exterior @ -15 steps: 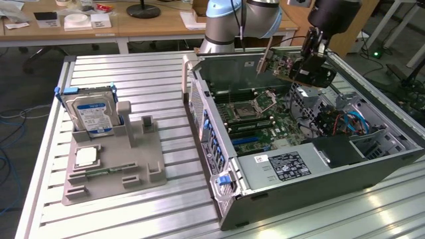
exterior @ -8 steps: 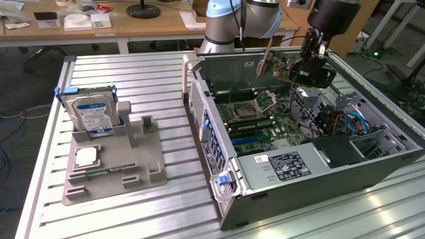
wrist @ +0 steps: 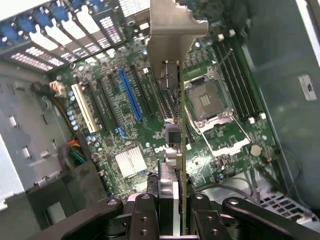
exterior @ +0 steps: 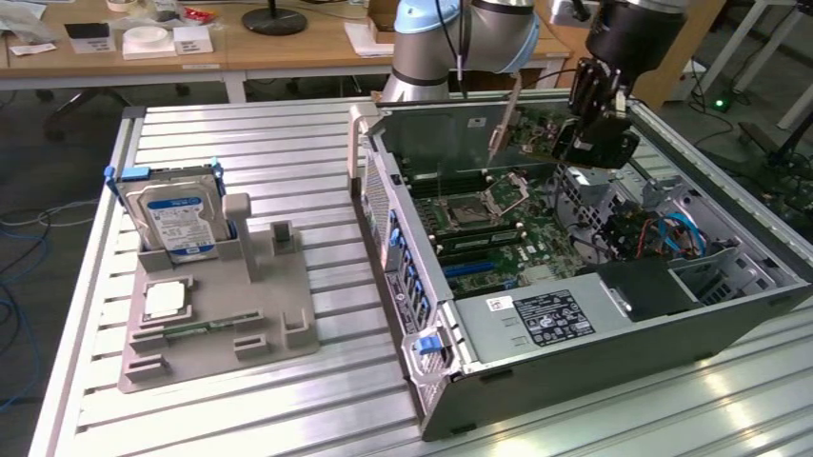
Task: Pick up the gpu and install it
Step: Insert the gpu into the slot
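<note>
Gripper point(wrist: 172, 200) was clamped on the gpu point(wrist: 172, 30), hanging edge-down above the motherboard point(wrist: 135, 142), so pickup looked done, but it wasn't seated on that board yet.

White letters reading "DELL" are showing on the green motherboard point(wrist: 145, 135), just beside its silver heatsink point(wrist: 131, 162). A black label point(exterior: 554, 317) and a white barcode sticker point(exterior: 498, 304) are sitting on the grey power supply point(exterior: 508, 335), their print too fine to read. The blue label point(exterior: 178, 224) on the hard drive point(exterior: 171, 181) is likewise staying unreadable, as is a small white sticker point(wrist: 310, 89) on the case wall.
</note>
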Controlling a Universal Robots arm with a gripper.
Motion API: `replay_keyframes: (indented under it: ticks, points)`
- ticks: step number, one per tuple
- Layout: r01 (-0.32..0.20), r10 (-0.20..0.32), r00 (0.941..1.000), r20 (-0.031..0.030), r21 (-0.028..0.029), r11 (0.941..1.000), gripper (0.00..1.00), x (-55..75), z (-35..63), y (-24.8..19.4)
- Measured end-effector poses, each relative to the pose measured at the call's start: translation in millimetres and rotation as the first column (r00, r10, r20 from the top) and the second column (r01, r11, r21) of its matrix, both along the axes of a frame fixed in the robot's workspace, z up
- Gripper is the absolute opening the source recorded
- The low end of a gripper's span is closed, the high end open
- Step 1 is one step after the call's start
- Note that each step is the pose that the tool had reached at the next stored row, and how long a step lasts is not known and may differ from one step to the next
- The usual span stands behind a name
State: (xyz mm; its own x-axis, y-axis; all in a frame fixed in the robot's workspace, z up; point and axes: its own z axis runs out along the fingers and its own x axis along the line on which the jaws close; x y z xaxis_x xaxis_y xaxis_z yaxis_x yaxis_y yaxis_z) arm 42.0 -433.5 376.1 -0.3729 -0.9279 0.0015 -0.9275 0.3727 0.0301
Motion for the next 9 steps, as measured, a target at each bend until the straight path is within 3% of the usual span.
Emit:
replay_keyframes:
  ticks: [4,5,9]
  points:
    - [-0.017,0.017,0.9995,0.0262,-0.001,0.9999,0.28,0.0,-2.0,0.0]
    - [-0.026,0.026,0.9993,0.0285,-0.0011,0.9997,0.28,0.0,-2.8,0.0]
    - [-0.096,0.096,0.995,0.0288,-0.0012,0.9954,0.28,0.0,-6.6,0.0]
